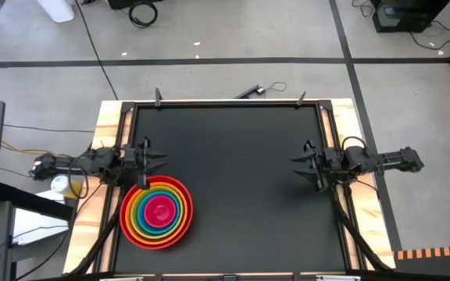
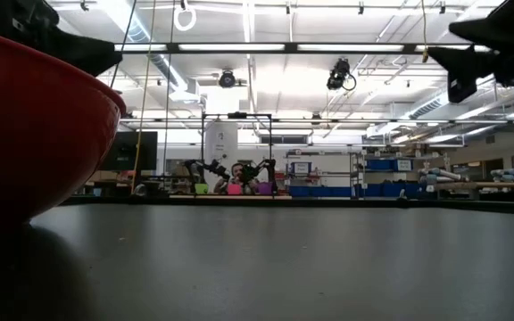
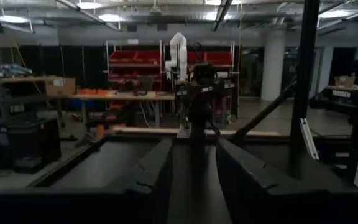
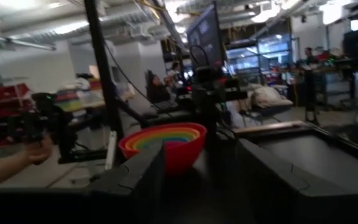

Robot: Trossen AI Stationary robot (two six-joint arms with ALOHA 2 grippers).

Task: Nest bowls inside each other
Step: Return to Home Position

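Observation:
The bowls [image 1: 156,212] stand nested in one stack on the black tabletop near its front left: red outermost, then orange, yellow, green and blue rings, and magenta-pink in the middle. The stack's red wall [image 2: 25,134] fills the left of the low view, and its rim [image 4: 166,138] shows in the right wrist view. My left gripper [image 1: 151,160] hovers open just beyond the stack's far rim, above it. My right gripper [image 1: 303,166] hovers open near the table's right edge, far from the bowls. Neither gripper has anything between its fingers [image 3: 154,180] [image 4: 272,180].
Bare black tabletop [image 1: 241,179] spans the middle and far part between the arms. A raised black frame [image 1: 225,103] and wooden boards [image 1: 108,133] border the table. A person's hand [image 4: 17,158] shows beyond the table's left side.

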